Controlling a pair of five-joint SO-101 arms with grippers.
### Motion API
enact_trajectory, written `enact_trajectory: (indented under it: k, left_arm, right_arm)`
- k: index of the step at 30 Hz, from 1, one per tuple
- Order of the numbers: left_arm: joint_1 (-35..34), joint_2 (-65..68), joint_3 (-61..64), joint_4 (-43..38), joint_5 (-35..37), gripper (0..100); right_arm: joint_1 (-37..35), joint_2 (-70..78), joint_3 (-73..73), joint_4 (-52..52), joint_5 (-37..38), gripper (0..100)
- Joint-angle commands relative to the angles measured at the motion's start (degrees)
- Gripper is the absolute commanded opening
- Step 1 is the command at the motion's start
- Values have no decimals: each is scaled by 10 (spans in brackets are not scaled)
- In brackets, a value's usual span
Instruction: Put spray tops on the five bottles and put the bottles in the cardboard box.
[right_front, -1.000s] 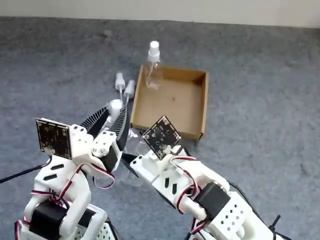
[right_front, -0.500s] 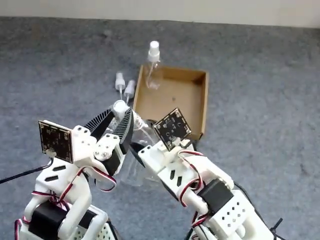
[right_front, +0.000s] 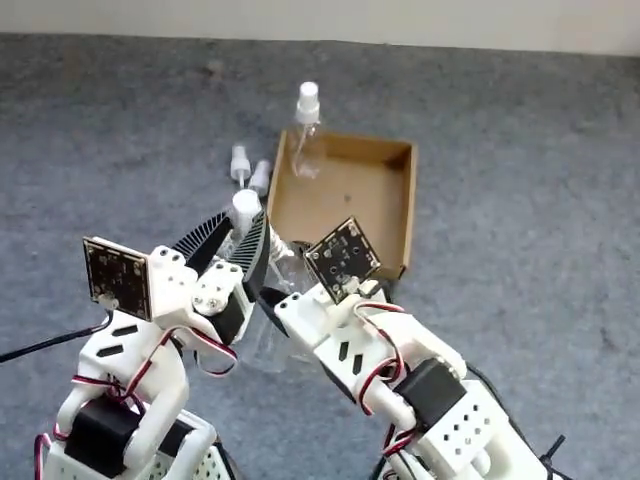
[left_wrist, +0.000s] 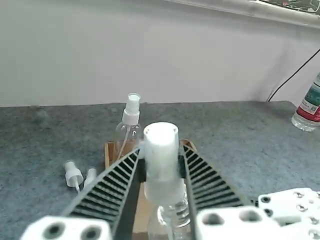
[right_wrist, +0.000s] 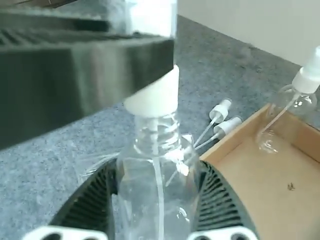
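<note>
**Spray top meets bottle, both claws clamped**

The left gripper (left_wrist: 161, 159) is squeezed tight on a white spray top (left_wrist: 161, 142). Its collar sits right on the neck of the clear bottle (right_wrist: 155, 150), and the dip tube runs down inside. The right gripper (right_wrist: 159, 171) has its jaws closed around that bottle's body, holding it upright above the grey carpet (right_front: 520, 130), just in front of the cardboard box (right_front: 410, 205). In the box's far corner stands a capped bottle (right_front: 306, 135). Two loose spray tops (right_front: 240, 160) (right_front: 260, 177) lie on the carpet just outside the box wall near that corner.
</note>
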Motion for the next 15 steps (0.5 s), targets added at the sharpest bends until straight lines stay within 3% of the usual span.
enact_trajectory:
  k: [1, 15]
  left_arm:
    - [48, 7, 8, 3, -1, 4]
    - [69, 2, 7, 3, -43, 5]
  right_arm:
    - [-6, -34, -17, -31, -6, 4]
    - [-6, -34, -1, -32, -5, 4]
